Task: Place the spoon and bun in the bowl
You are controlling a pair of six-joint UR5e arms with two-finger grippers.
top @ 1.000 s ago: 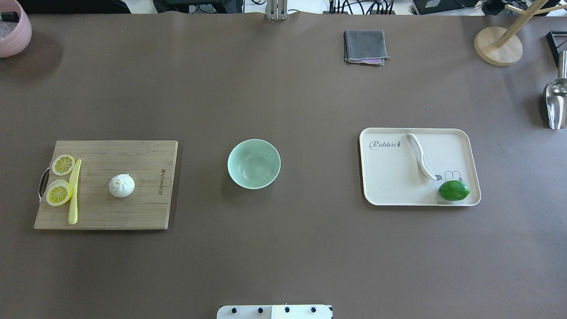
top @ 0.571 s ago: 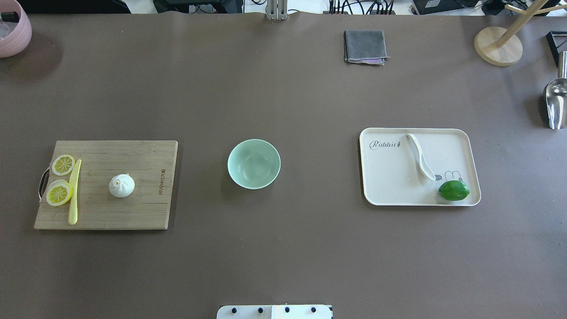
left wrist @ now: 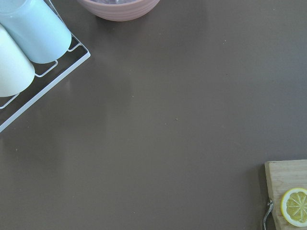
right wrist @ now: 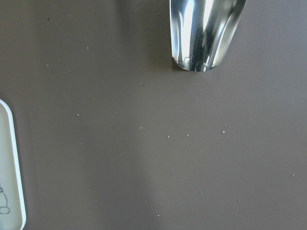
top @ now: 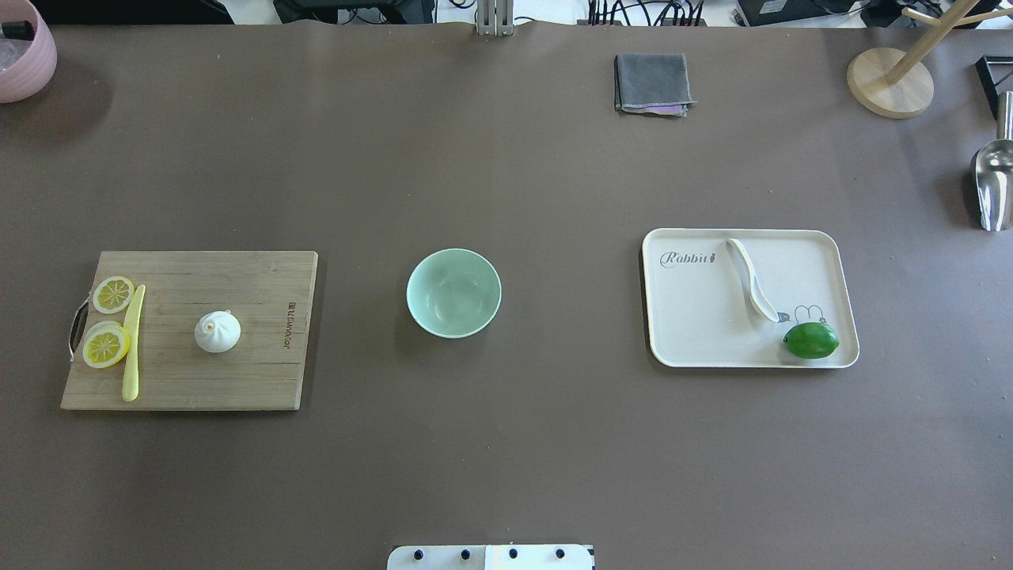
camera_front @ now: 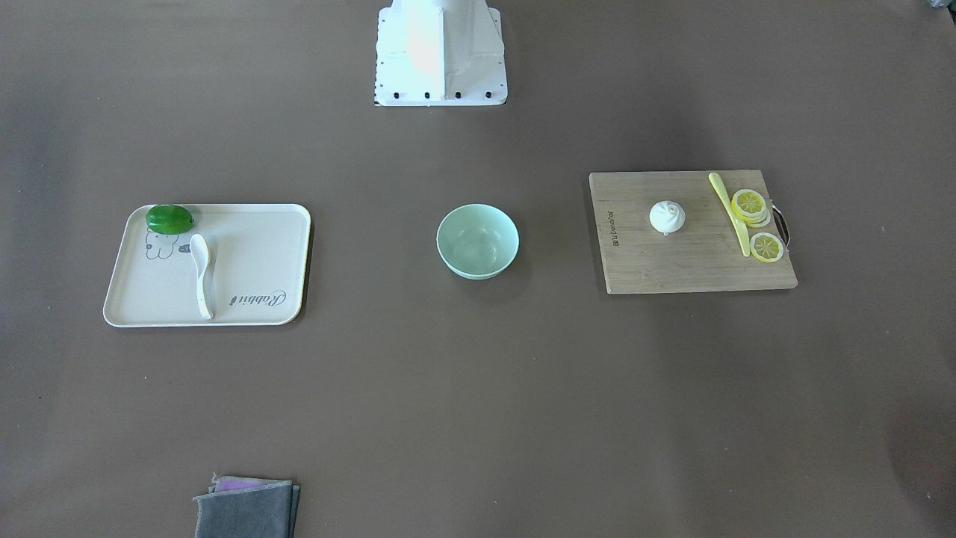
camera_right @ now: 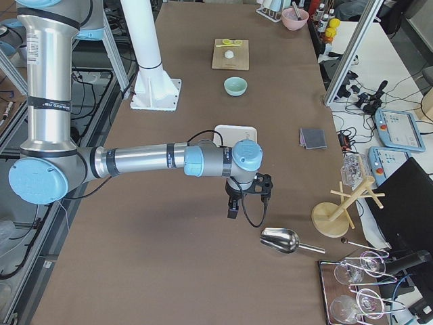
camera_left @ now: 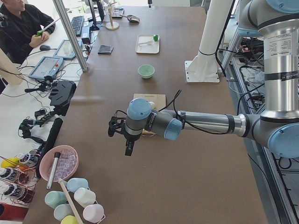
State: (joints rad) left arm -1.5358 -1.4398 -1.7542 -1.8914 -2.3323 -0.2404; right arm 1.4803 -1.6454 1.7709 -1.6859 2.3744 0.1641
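Left end effector (camera_left: 122, 138) hangs over bare bench far out on the robot's left of the bowl (top: 453, 293), past the board (top: 253, 372). The right end effector (camera_right: 249, 202) hangs equally far out on the bowl's other side, past the tray (top: 688, 317) and close to a metal scoop (right wrist: 206, 33). Each shows only in a side view, and its fingers are apart. Neither carries anything that can be seen.

Across the last second, nothing on the bench has shifted. The bowl stands upright and empty. The bun (top: 218, 332) sits on the board on the robot's left of the bowl, well apart from it, with a yellow knife (top: 132, 340) and lemon slices (top: 106, 346) farther out still. The spoon (top: 753, 279) lies on the tray on the robot's right of the bowl, also well apart from it, its scoop end just beside a lime (top: 811, 340).

That stillness suggests the task has not begun: both items are still to be picked up. The layout seems to favour one item per arm, the left taking the bun and the right the spoon, each then carrying inward to the bowl. The spoon's glossy, curved handle looks likely to slip in a pinch, and the lime beside its scoop leaves little room at that end.
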